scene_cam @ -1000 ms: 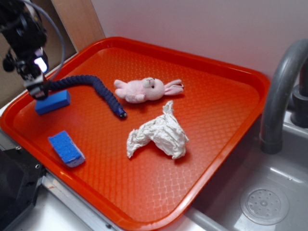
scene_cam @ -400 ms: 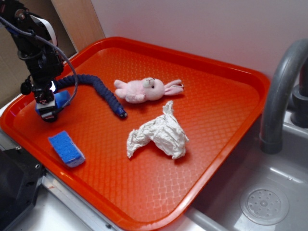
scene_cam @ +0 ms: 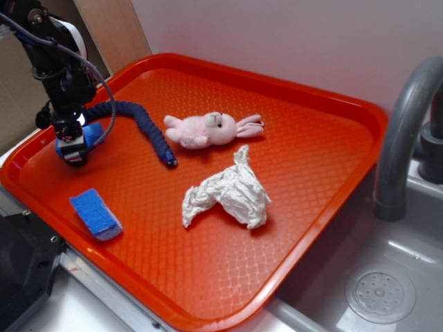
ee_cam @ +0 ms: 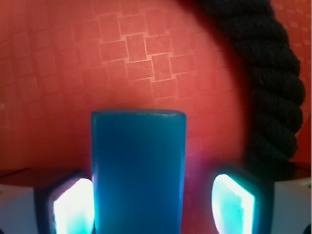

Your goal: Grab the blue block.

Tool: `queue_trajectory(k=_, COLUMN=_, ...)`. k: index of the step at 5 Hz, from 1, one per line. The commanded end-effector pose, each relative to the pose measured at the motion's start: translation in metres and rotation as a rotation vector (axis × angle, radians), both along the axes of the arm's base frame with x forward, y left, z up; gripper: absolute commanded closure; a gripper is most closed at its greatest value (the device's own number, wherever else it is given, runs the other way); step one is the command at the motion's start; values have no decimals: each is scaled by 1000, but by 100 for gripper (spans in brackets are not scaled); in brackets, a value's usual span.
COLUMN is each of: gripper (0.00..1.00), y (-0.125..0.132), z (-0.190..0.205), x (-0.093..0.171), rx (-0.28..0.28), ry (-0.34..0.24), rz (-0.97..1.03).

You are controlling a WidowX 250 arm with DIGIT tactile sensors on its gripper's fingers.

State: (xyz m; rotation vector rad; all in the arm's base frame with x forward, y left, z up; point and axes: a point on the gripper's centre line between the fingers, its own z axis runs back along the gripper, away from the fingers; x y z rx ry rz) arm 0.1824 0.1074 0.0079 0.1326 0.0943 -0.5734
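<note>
The small smooth solid-blue rectangular block [ee_cam: 139, 170] lies at the left part of the ribbed orange plastic tray [scene_cam: 291, 200], just beside the dark blue braided rope [ee_cam: 270, 73]. Its long axis runs straight between the fingers of the black gripper [ee_cam: 146, 204]. The jaws stand wide on both sides, with a gap on the right side, not yet closed on it.

On my orange tray [scene_cam: 332, 104] lie a pink plush bunny [scene_cam: 211, 128] near its middle, a crumpled white paper towel [scene_cam: 225, 194] just before it, a dark blue braided rope [scene_cam: 142, 124] curving leftward — and a dimpled blue sponge [scene_cam: 95, 213] by the near-left rim. A grey faucet [scene_cam: 405, 131] rises beyond the tray's right edge.
</note>
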Motion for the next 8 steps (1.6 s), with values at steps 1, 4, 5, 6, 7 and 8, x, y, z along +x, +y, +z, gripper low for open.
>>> queue_trajectory(k=1, gripper=100, y=-8, z=-7, x=-5, rx=-21, ry=19, rz=-30)
queue_trajectory(k=4, gripper=100, y=-46, z=99, x=8, rx=168, ry=-168, rz=448)
queue_trajectory(k=5, gripper=100, y=-76, z=139, x=14, rx=170, ry=-194, rz=567)
queue_trajectory(k=6, gripper=100, y=-106, z=175, x=17, rx=52, ry=-186, rz=635)
queue_trajectory(k=7, gripper=100, y=-127, z=201, x=14, rx=-56, ry=-212, rz=660)
queue_trajectory(k=8, gripper=100, y=-131, z=206, x=13, rx=-71, ry=-221, rz=614)
